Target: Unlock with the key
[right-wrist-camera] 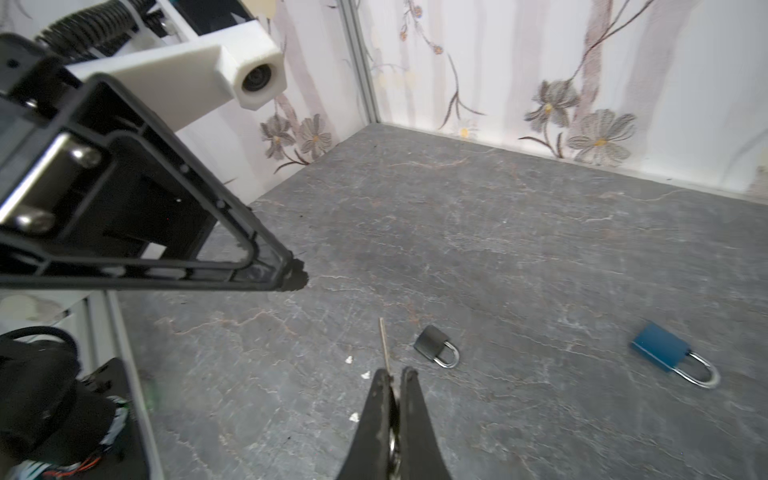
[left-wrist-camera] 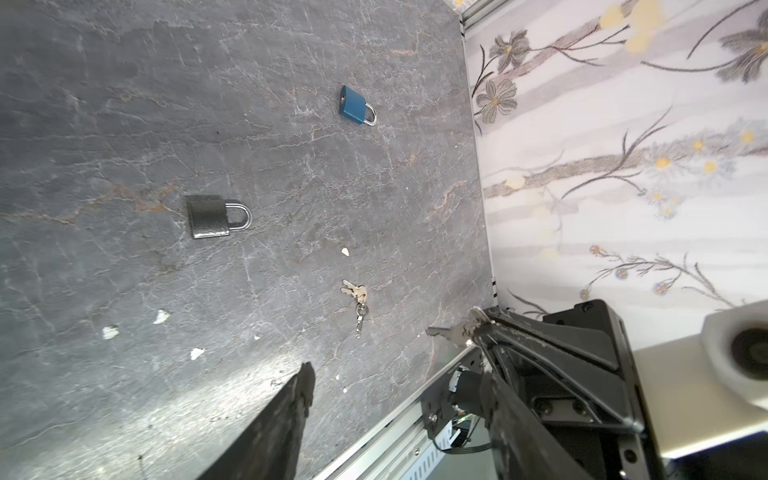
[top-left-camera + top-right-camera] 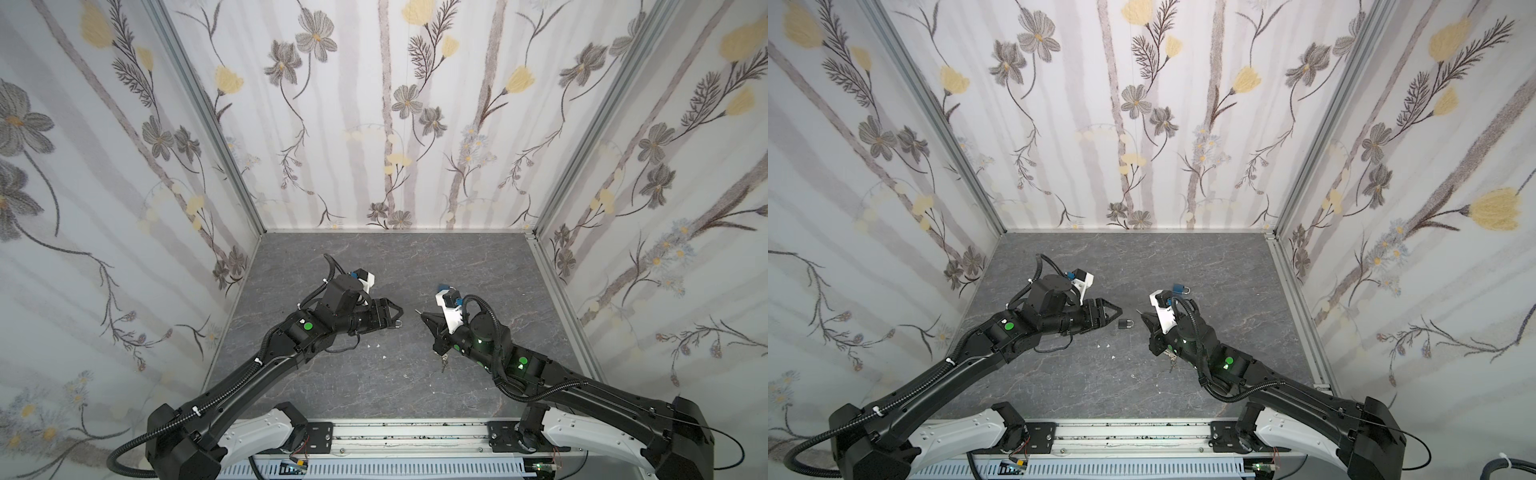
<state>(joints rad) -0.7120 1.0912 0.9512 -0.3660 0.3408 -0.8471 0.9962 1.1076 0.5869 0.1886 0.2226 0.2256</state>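
The right hand (image 1: pixel 395 375) is closed tight on a small silver key (image 1: pixel 384 341). The thin blade of the key stands out in front of the fingertips. In the left wrist view the same key (image 2: pixel 444 331) shows sideways at the tip of this hand. The key is in the air above the grey stone-pattern table (image 3: pixel 1059 374), with its blade turned toward the left hand (image 3: pixel 1116 318). The left hand has its fingers apart and nothing is between them; in its own wrist view both fingers are visible. A black padlock (image 3: pixel 1126 323) lies flat on the table between the two hands, just beside the tips of the left hand, and its shackle looks closed. A blue padlock (image 2: pixel 355 104) also lies flat, nearer to the back wall and well apart from the black one, and its shackle looks closed too. In a top view it is partly hidden behind the right wrist camera. A small bunch of keys (image 2: pixel 356 296) lies on the table close to the right arm. Some white scraps (image 2: pixel 110 331) lie on the table near the left hand.
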